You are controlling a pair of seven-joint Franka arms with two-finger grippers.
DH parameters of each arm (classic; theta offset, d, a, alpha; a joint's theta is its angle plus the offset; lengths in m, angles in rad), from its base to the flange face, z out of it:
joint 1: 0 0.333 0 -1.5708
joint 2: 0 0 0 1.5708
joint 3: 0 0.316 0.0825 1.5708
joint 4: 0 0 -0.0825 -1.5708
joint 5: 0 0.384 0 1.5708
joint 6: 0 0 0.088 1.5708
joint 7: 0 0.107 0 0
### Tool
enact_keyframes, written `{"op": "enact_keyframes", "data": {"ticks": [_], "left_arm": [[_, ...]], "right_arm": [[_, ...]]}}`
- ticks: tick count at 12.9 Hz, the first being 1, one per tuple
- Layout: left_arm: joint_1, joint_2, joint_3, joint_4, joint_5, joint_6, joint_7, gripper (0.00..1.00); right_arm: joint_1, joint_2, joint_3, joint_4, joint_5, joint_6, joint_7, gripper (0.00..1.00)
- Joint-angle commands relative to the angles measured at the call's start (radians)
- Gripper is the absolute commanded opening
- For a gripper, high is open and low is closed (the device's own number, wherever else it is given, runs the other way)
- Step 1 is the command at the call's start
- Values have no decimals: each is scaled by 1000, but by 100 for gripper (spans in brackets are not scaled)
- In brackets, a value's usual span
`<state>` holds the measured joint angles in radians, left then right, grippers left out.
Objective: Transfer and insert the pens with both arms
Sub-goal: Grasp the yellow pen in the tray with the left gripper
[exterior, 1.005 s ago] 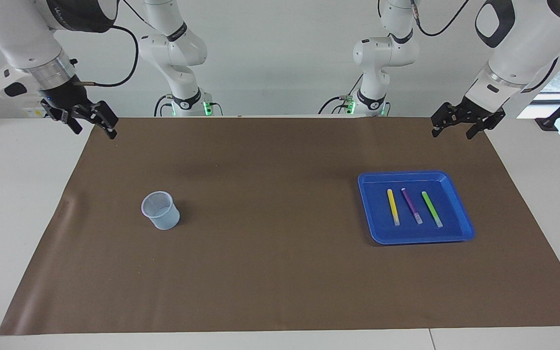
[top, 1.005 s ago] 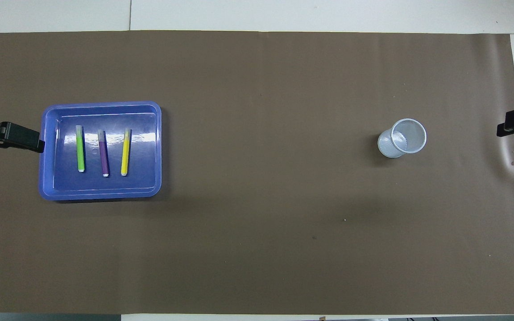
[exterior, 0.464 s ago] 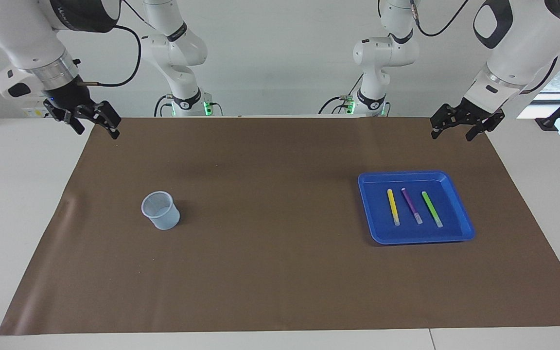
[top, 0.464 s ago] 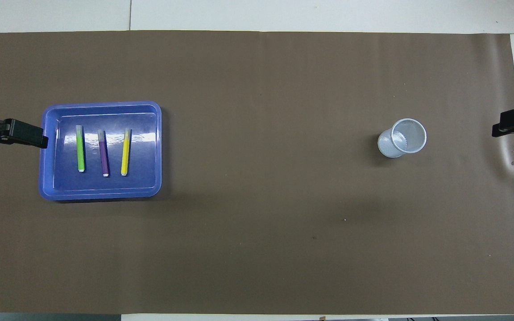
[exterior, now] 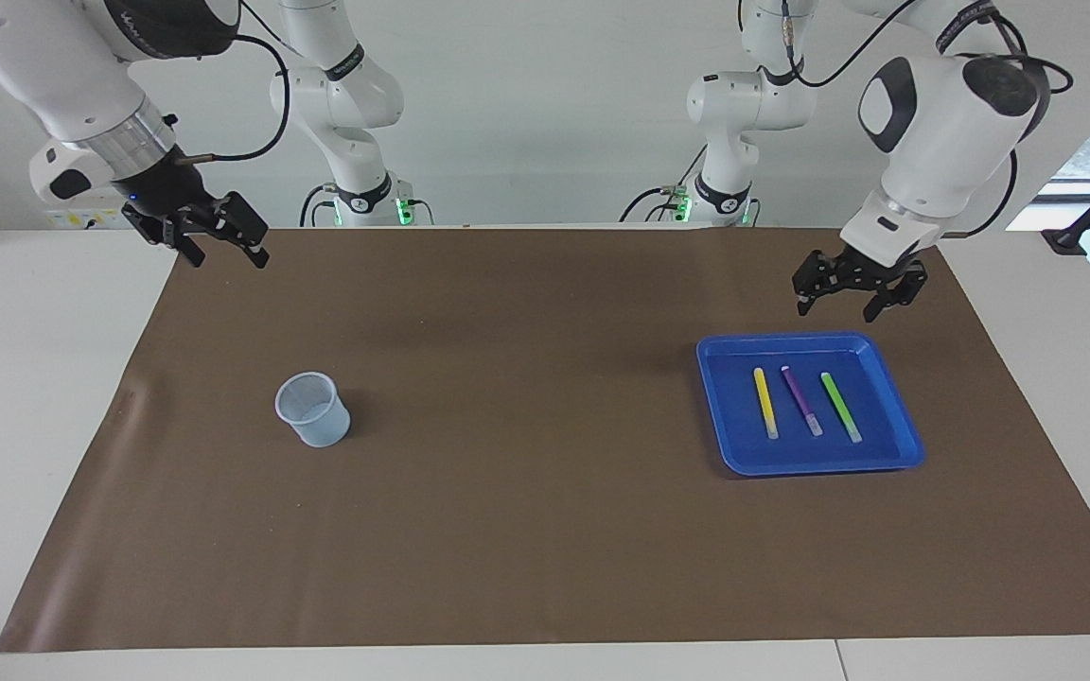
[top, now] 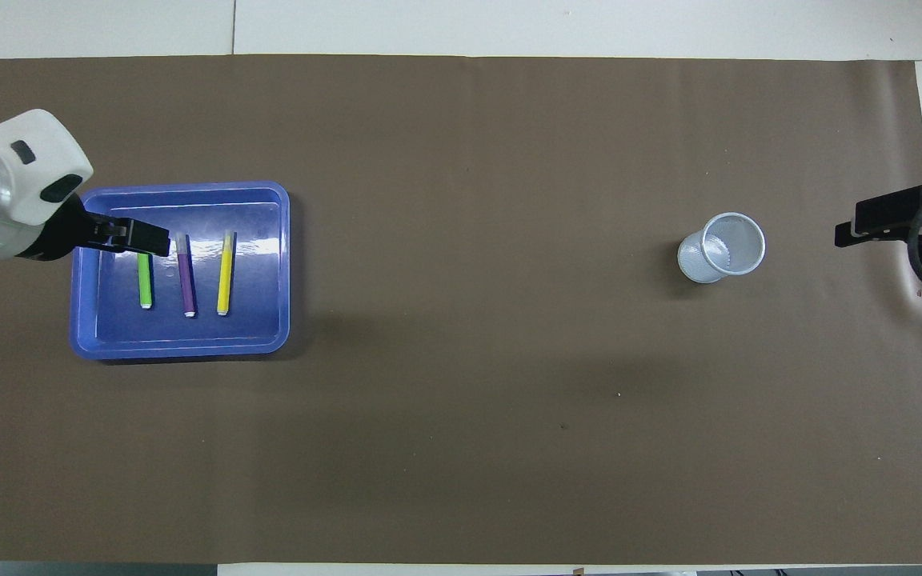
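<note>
Clearly you were at the first pick: left gripper (exterior: 850, 292) hung wide open, empty, over the blue tray (exterior: 890, 397) edge; three pens (exterior: 806, 401) lay inside, untouched. Right gripper (exterior: 216, 238) was moving in open above the mat, well apart from the mesh cup (exterior: 312, 409). Next: lower and close on one pen.

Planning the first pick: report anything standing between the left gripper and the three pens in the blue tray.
Nothing visible does. The left gripper hangs, jaws open, above the blue plastic tray's left edge; the yellow, purple and light green pens lie uncovered, apart.
</note>
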<state>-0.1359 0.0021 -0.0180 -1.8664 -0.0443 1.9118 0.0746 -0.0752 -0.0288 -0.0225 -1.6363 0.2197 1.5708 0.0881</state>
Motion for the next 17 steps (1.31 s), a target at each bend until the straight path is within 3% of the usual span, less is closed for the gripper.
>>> {"op": "enact_keyframes", "data": {"ticks": [1,3,6,10,13,15,17], "left_arm": [[-44,65,7,-82,24,163,-29,100],[-45,136,7,-102,26,252,-29,100],[-33,165,9,-209,27,415,-23,100],[-25,217,10,-223,43,464,-21,100],[-25,272,10,-223,63,519,-21,88],[-25,285,10,-221,82,533,-21,64],[-27,288,10,-215,87,535,-22,6]], "right_arm": [[-8,-42,4,-63,123,15,-34,100],[-8,-68,3,-115,228,32,-37,100],[26,-134,10,-267,303,170,-33,100],[74,-138,10,-315,378,248,2,100],[77,-138,13,-350,483,276,50,100],[103,-137,13,-388,585,288,70,100],[110,-135,13,-413,648,334,91,100]]}}
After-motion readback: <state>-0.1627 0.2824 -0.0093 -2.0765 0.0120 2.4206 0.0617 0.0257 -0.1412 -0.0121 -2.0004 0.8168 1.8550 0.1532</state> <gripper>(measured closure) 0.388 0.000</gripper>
